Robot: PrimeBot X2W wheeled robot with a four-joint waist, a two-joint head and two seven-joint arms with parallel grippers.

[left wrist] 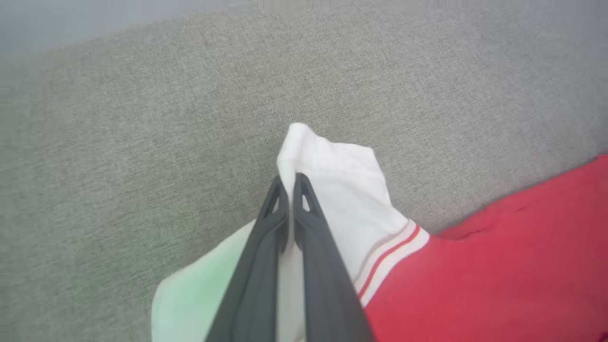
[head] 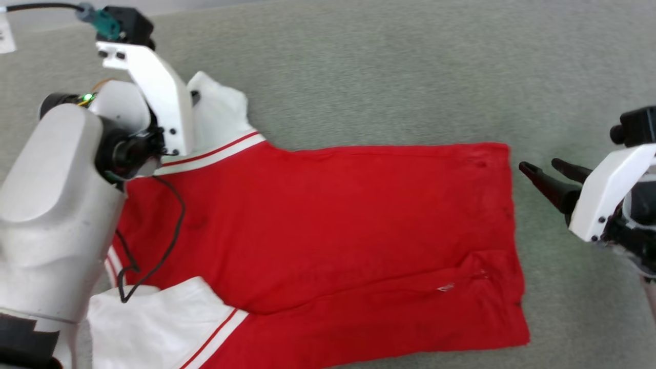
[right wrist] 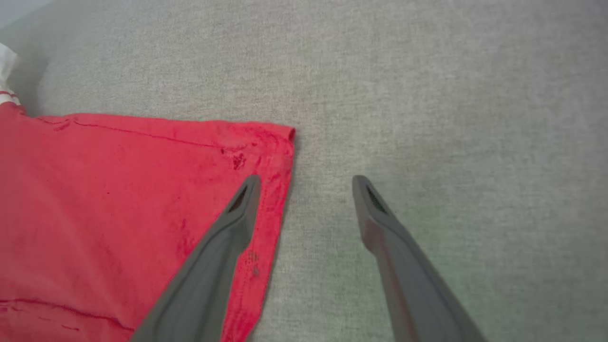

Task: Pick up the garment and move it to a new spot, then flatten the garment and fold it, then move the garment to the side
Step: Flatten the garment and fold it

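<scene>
The garment (head: pixel 333 225), a bright red T-shirt, lies spread on a grey fabric surface, its hem toward the right. One white sleeve (head: pixel 220 113) with red-and-white trim sticks out at the upper left, and another (head: pixel 154 323) lies at the lower left. My left gripper (left wrist: pixel 289 183) is shut on the upper white sleeve (left wrist: pixel 342 190), pinching a fold of it. My right gripper (head: pixel 539 165) stands open just right of the hem. In the right wrist view that gripper (right wrist: pixel 306 183) straddles the hem's edge, one finger over the red corner (right wrist: pixel 266 142).
The grey fabric surface (head: pixel 389 66) stretches wide beyond and to the right of the shirt. A thin black cable (head: pixel 169 230) from my left arm hangs over the shirt's shoulder. A white tag (head: pixel 6 33) shows at the far upper left.
</scene>
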